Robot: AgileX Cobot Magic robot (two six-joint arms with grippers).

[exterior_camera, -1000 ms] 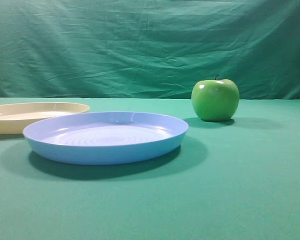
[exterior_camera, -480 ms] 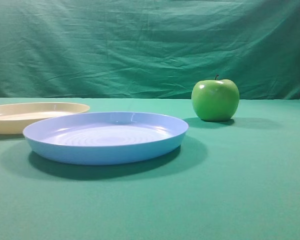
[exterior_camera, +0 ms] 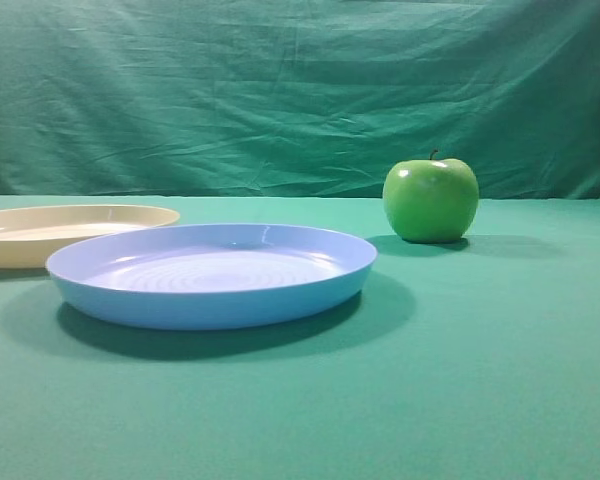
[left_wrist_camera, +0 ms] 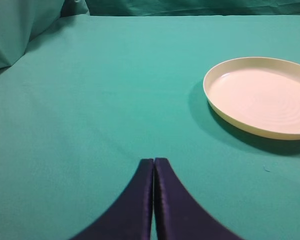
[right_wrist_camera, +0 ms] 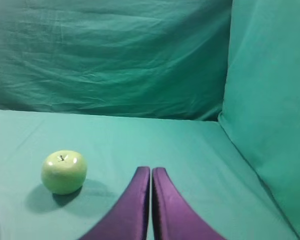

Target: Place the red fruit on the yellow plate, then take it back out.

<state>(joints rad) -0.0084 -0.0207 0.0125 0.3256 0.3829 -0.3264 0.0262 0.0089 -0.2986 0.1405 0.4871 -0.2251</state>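
meanwhile both the left gripper [left_wrist_camera: 154, 165] and right gripper [right_wrist_camera: 151, 172] sit pinched closed on nothing; yellow plate [left_wrist_camera: 262, 97] bare, green apple [exterior_camera: 430, 199] beyond the blue plate [exterior_camera: 212, 275].

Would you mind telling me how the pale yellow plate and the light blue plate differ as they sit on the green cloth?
The pale cream-yellow round plastic plate lies at the exterior view's left edge, partly cut off; the light blue round plastic plate shows whole. The blue plate is nearer that camera and looks larger, and its rim overlaps the yellow plate's right end in that view. Both are shallow, low-rimmed, ridged inside and hold nothing.
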